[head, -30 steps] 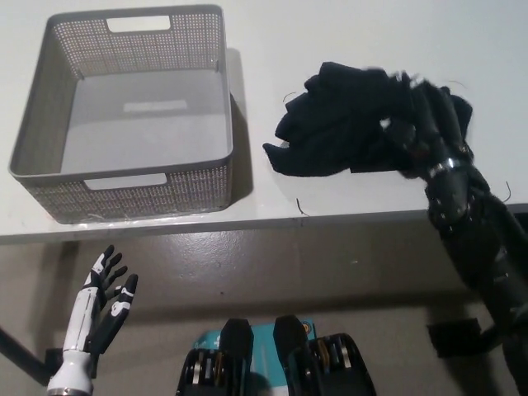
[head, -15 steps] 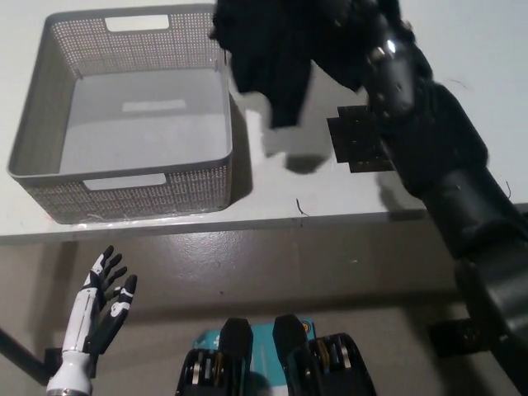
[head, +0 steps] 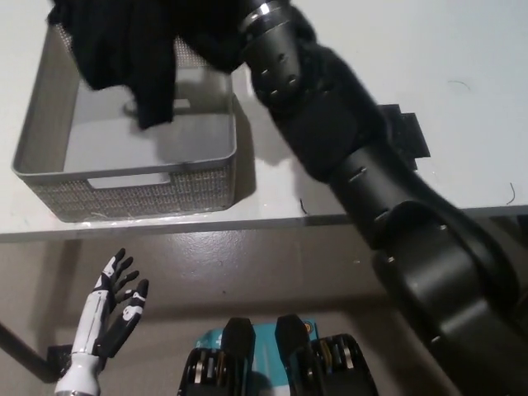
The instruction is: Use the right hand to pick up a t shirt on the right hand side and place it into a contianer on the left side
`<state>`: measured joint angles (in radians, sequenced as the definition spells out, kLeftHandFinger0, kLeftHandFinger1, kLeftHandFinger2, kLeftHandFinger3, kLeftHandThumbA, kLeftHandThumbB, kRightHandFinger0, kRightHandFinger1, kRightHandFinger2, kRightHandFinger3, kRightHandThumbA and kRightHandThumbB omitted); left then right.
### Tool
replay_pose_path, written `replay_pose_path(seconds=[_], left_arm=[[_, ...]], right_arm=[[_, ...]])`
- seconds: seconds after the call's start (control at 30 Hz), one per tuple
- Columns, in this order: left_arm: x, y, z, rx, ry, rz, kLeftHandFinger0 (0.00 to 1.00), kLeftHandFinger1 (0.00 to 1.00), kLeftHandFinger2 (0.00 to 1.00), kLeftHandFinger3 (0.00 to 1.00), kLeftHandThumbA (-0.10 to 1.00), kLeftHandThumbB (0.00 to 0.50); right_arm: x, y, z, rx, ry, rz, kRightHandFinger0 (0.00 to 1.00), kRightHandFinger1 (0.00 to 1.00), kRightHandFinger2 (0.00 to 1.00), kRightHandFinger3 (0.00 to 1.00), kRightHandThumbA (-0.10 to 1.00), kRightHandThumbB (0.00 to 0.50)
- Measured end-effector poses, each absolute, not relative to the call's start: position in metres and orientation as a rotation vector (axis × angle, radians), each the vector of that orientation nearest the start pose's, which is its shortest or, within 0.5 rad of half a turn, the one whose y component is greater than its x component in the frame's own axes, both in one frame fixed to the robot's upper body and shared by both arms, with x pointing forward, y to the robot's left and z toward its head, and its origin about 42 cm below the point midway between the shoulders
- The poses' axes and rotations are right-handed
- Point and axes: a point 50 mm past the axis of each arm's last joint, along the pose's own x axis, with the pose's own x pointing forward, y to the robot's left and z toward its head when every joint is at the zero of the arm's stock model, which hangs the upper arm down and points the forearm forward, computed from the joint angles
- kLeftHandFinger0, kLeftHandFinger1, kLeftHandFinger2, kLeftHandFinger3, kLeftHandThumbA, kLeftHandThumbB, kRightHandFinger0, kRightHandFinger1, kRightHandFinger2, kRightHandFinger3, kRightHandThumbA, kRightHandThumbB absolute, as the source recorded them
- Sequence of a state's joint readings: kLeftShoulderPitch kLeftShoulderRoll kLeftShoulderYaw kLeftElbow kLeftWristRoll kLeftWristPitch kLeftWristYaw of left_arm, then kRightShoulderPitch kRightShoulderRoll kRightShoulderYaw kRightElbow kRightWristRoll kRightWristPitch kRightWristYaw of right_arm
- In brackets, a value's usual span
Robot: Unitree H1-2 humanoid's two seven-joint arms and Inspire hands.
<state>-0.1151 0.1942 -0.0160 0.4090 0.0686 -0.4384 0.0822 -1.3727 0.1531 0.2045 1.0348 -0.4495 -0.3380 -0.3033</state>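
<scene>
I see the black right arm [head: 330, 132] reaching across the white counter [head: 462, 99], its hand hidden in dark cloth, so I cannot tell its grip. The black t shirt [head: 132, 49] hangs over the grey mesh container [head: 148, 186] at the counter's left end. My white left hand [head: 111, 301] rests below the counter's near edge, fingers spread.

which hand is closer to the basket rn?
Right. The right hand hangs over the basket holding the black shirt. The left hand is open below the table edge, in front of the basket.
</scene>
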Motion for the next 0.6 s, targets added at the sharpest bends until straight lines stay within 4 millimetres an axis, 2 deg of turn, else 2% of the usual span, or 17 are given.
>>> replay_pose_path(seconds=[0.03, 0.07, 0.1, 0.17, 0.23, 0.27, 0.3, 0.33, 0.37, 0.43, 0.5, 0.57, 0.6], left_arm=[[0.309, 0.278, 0.054, 0.252, -0.151, 0.015, 0.77, 0.87, 0.96, 1.0, 0.71, 0.343], [0.31, 0.276, 0.054, 0.25, -0.151, 0.01, 0.77, 0.87, 0.95, 1.0, 0.73, 0.359], [0.309, 0.273, 0.054, 0.248, -0.15, 0.003, 0.77, 0.86, 0.95, 1.0, 0.75, 0.363], [0.31, 0.267, 0.053, 0.247, -0.151, -0.011, 0.76, 0.86, 0.95, 1.0, 0.75, 0.356], [0.309, 0.261, 0.052, 0.247, -0.151, -0.026, 0.75, 0.85, 0.95, 1.0, 0.72, 0.342], [0.309, 0.259, 0.052, 0.248, -0.152, -0.03, 0.75, 0.84, 0.95, 1.0, 0.72, 0.342], [0.309, 0.257, 0.052, 0.249, -0.154, -0.035, 0.75, 0.84, 0.95, 1.0, 0.7, 0.345], [0.309, 0.256, 0.053, 0.25, -0.157, -0.038, 0.76, 0.84, 0.94, 1.0, 0.68, 0.345], [0.309, 0.256, 0.054, 0.25, -0.16, -0.04, 0.76, 0.84, 0.94, 1.0, 0.71, 0.371], [0.307, 0.255, 0.054, 0.251, -0.162, -0.042, 0.76, 0.85, 0.95, 1.0, 0.77, 0.399], [0.305, 0.254, 0.054, 0.252, -0.163, -0.045, 0.76, 0.85, 0.95, 1.0, 0.8, 0.426], [0.303, 0.254, 0.053, 0.256, -0.161, -0.048, 0.77, 0.86, 0.96, 1.0, 0.8, 0.418], [0.303, 0.254, 0.053, 0.258, -0.16, -0.049, 0.77, 0.85, 0.96, 1.0, 0.78, 0.417]], right_arm=[[0.521, 0.052, 0.423, -0.536, -0.813, 0.294, 0.0, 0.0, 0.45, 0.53, -0.1, 0.204], [0.52, 0.055, 0.42, -0.539, -0.804, 0.303, 0.0, 0.02, 0.5, 0.54, -0.1, 0.178], [0.519, 0.06, 0.413, -0.548, -0.781, 0.316, 0.0, 0.02, 0.51, 0.54, -0.1, 0.168], [0.52, 0.067, 0.402, -0.566, -0.735, 0.334, 0.0, 0.05, 0.53, 0.52, -0.1, 0.174], [0.521, 0.07, 0.392, -0.581, -0.696, 0.343, 0.0, 0.19, 0.63, 0.52, -0.1, 0.157], [0.521, 0.071, 0.386, -0.597, -0.677, 0.349, 0.0, 0.2, 0.63, 0.52, -0.1, 0.157], [0.522, 0.071, 0.38, -0.615, -0.659, 0.355, 0.85, 1.0, 1.0, 1.0, -0.08, 0.275], [0.522, 0.072, 0.374, -0.633, -0.639, 0.361, 1.0, 1.0, 1.0, 1.0, 0.25, 0.399], [0.523, 0.072, 0.369, -0.657, -0.609, 0.373, 1.0, 1.0, 1.0, 1.0, 0.31, 0.486], [0.526, 0.07, 0.362, -0.687, -0.538, 0.397, 1.0, 1.0, 1.0, 1.0, 0.37, 0.5], [0.528, 0.07, 0.357, -0.708, -0.49, 0.411, 1.0, 1.0, 1.0, 1.0, 0.49, 0.5], [0.528, 0.07, 0.354, -0.734, -0.458, 0.424, 1.0, 1.0, 1.0, 1.0, 0.53, 0.5], [0.528, 0.07, 0.353, -0.744, -0.45, 0.43, 1.0, 1.0, 1.0, 1.0, 0.63, 0.5]])
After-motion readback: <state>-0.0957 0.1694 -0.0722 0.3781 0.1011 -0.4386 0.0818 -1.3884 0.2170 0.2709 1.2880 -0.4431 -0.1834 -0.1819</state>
